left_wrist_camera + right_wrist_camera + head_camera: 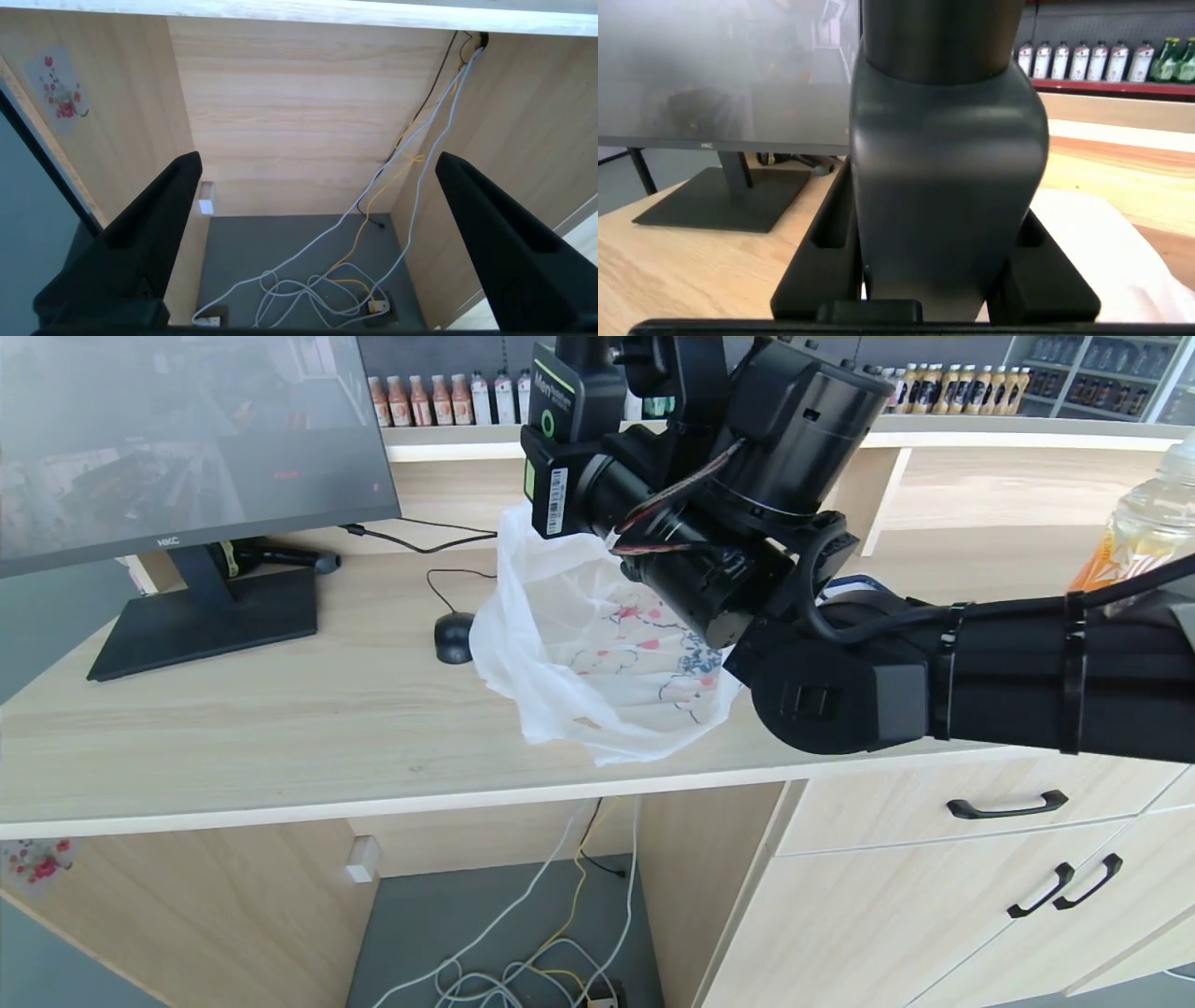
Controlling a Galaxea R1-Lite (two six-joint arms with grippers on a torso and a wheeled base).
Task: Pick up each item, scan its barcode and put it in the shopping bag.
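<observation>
The surface [280, 709] is showing matt wood grain. The shopping bag [560, 644] is showing thin, crinkled, translucent plastic. The scanner [943, 168] is showing smooth grey plastic.

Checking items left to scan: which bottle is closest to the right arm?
The clear orange-labelled bottle at the far right, behind that arm; the others line the back shelves.

The right arm [1008, 681] covers the rear and right side of the shopping bag [560, 644], and the bag's contents cannot be made out. A bottle [1144, 527] is cut off at the frame edge. A blurred dark grey object [943, 159] cannot be identified and hides the bench [673, 271] behind it.
</observation>
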